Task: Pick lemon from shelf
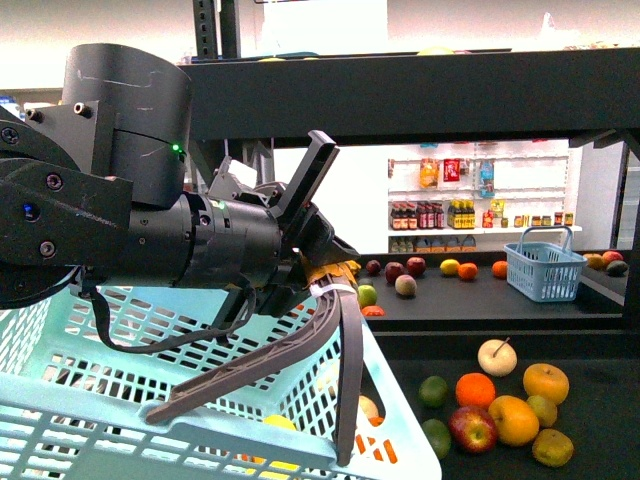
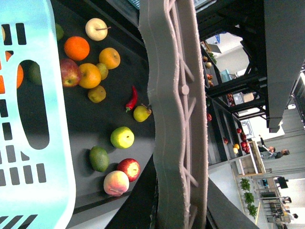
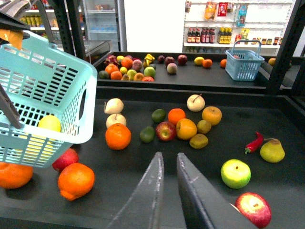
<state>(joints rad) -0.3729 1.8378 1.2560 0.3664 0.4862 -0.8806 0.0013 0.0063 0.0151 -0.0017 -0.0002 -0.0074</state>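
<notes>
A bright yellow fruit that looks like the lemon lies inside a light blue basket, seen through its slats. In the front view this lemon shows through the basket wall. My left gripper is lifting that basket, its long fingers gripping the basket wall. My right gripper is shut and empty, hovering low over the black shelf deck, apart from the fruit. The shelf's upper deck spans overhead.
Loose fruit covers the deck: oranges, apples, a green apple, a pear, a red chili and limes. A small blue basket stands on a farther deck. White wall shelves of bottles are behind.
</notes>
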